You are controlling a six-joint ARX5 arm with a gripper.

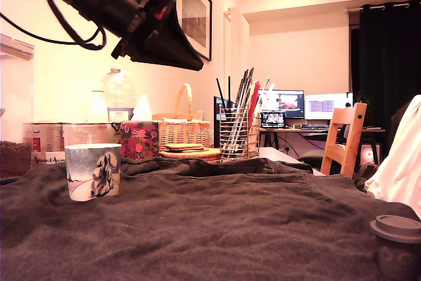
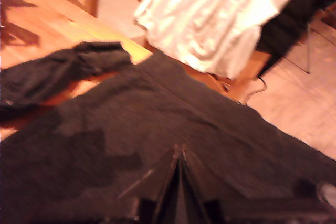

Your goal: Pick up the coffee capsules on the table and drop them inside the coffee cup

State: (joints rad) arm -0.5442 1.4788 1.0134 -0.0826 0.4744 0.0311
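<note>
Arm's black claw [image 1: 191,62] is up in the air at the upper part of the exterior view's left, well above the bench [image 1: 210,228] and touching nothing. In the wrist view the claw [image 2: 180,156] shows as two dark fingers [image 2: 169,182] meeting at a point: tips together, nothing between them.

Bench is a broad surface draped in wrinkled dark brown-grey cloth. In the wrist view the cloth ends partway and bare orange-toned wood shows beyond it, with a bunched fold of the cloth at that edge.

Short wide pale blue-white coffee cup [image 1: 93,171] with a dark shaggy figure drawn on it stands upright on the cloth, on the exterior view's left, roughly below the arm but well apart from the claw. Can't see inside it.

One dark grey capsule [image 1: 397,245], a tapered pod with a wider flat rimmed lid, sits lid-up on the cloth at the exterior view's lower right corner, far from the cup. Possibly the blurred dark spot near the wrist view's edge; can't confirm. Orange capsule not visible in either view.

Behind the cup: red floral container [image 1: 138,139], woven wicker basket with a hoop handle [image 1: 184,129], wire utensil holder [image 1: 235,133] full of long utensils. Further back: wooden chair [image 1: 345,139], lit monitors on a desk, white fabric [image 1: 398,162] at the exterior view's right edge.
</note>
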